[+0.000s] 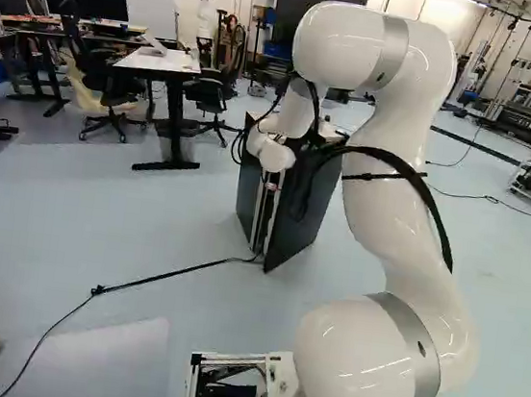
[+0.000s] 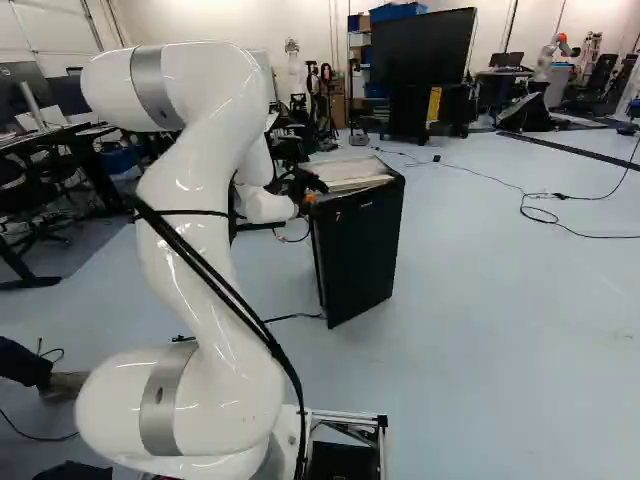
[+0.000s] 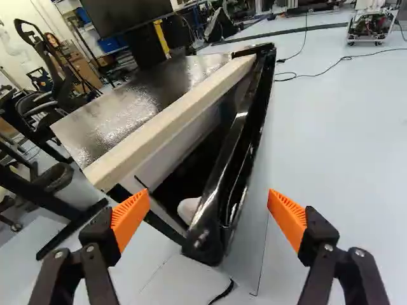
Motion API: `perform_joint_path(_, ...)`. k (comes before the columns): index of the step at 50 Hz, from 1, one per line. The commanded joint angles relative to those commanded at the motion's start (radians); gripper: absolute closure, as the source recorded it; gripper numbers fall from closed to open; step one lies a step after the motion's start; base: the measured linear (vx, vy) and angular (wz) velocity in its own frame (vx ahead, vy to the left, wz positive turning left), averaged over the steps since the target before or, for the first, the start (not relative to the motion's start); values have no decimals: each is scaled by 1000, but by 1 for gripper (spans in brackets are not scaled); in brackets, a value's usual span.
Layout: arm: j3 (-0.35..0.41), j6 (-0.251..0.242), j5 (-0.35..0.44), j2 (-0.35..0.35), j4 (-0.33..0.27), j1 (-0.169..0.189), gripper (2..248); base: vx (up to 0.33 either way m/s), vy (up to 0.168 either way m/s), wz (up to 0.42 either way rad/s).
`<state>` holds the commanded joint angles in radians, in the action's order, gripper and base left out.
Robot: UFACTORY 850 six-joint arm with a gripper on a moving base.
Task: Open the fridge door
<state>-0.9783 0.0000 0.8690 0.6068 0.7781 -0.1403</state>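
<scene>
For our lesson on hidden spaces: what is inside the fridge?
Past the ajar door, a pale surface and dark space show; the fridge's top and door hide the rest.

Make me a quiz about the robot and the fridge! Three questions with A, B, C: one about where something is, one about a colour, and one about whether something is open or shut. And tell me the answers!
1. What does the fridge stand on?
A) a desk
B) a shelf
C) the floor

2. What colour are the pads on the robot's hand?
A) green
B) orange
C) purple

3. How are the hand's fingers?
A) open
B) shut on the fridge
C) shut on nothing

Answers:
1. C: both base views show its bottom down on the floor.
2. B: the wrist view shows two bright orange pads.
3. A: the wrist view shows the fingers standing wide apart.
</scene>
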Motion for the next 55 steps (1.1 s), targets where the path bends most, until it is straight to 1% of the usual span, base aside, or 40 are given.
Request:
perform_joint_path(13,65,0,-16,-45,56,18,3,0,0,0)
perform_joint_path(41,193,0,-53,-136,204,64,3,0,0,0)
perform_joint_path(55,251,0,-57,-177,276,90,3,0,0,0)
